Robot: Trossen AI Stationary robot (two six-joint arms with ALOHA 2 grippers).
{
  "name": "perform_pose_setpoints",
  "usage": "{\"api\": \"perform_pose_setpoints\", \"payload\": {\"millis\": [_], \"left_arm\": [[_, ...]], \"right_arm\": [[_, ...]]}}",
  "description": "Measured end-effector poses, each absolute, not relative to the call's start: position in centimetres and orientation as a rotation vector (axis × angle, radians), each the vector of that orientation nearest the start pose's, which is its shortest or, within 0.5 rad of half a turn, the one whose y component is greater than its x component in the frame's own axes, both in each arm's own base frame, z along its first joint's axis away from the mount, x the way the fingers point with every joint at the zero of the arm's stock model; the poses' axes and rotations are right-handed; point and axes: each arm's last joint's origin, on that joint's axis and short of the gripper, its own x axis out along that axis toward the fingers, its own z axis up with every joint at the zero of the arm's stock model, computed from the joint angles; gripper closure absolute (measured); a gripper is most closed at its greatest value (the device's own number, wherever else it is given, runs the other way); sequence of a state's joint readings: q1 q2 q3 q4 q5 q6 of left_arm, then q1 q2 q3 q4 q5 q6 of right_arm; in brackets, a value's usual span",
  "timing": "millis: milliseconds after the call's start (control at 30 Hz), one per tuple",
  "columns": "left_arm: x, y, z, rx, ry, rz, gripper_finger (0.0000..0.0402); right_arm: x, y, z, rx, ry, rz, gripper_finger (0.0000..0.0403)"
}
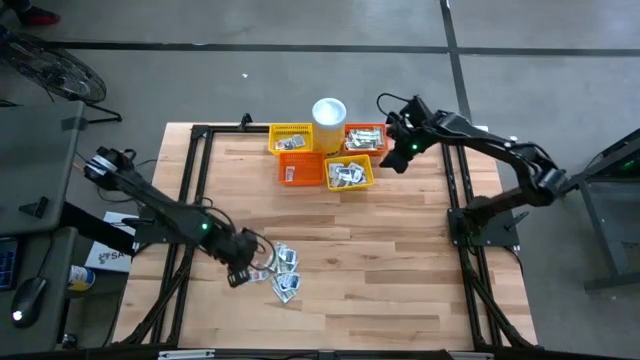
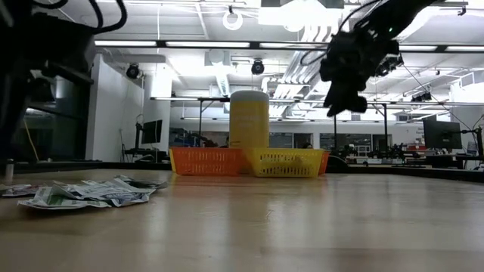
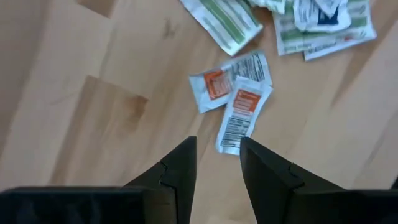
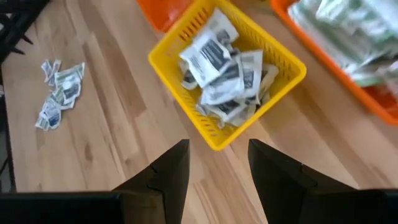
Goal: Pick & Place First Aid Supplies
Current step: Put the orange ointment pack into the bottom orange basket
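Left gripper (image 3: 217, 163) low over sachets (image 3: 239, 93), jaws apart; right gripper (image 4: 217, 165) above baskets (image 4: 261, 106), jaws apart

Bare wood table (image 1: 400, 260) lies open across the middle and the right half; nothing stands between the loose sachets (image 1: 283, 268) at front left and the basket cluster at the back. Left gripper (image 1: 240, 272) sits low just beside the pile, fingers apart, empty; the wood under them is bare, and the nearest packet (image 3: 242, 115) lies just ahead of the tips. Four baskets are packed touching, with the white cup (image 1: 329, 113) standing upright among them, blocking a level pass across the back. Right gripper (image 1: 396, 158) hangs above, beside the front yellow basket (image 4: 219, 68), jaws parted, empty. Black frame rails (image 1: 188, 200) border both sides.
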State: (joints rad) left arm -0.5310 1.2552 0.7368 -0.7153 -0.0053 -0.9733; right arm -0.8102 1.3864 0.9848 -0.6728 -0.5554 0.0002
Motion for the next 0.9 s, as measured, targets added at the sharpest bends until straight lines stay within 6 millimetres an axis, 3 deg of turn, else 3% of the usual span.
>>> {"api": "perform_pose_setpoints", "payload": {"millis": [167, 467, 733, 900], "left_arm": [[18.8, -12.3, 18.1, -0.463, 1.308, 0.129, 0.0279], [19.3, -13.3, 16.1, -0.406, 1.360, 0.142, 0.0271], [19.7, -13.6, 15.0, -0.376, 1.396, 0.119, 0.0208], [20.0, -13.9, 14.6, -0.382, 1.410, 0.080, 0.0198]], "right_arm": [[18.8, -16.5, 26.5, 0.597, 0.783, -0.275, 0.0246], [17.6, -14.0, 29.5, 0.536, 0.682, -0.277, 0.0245], [17.6, -12.7, 30.3, 0.503, 0.666, -0.234, 0.0245], [17.9, -12.3, 30.2, 0.484, 0.684, -0.238, 0.0245]]}}
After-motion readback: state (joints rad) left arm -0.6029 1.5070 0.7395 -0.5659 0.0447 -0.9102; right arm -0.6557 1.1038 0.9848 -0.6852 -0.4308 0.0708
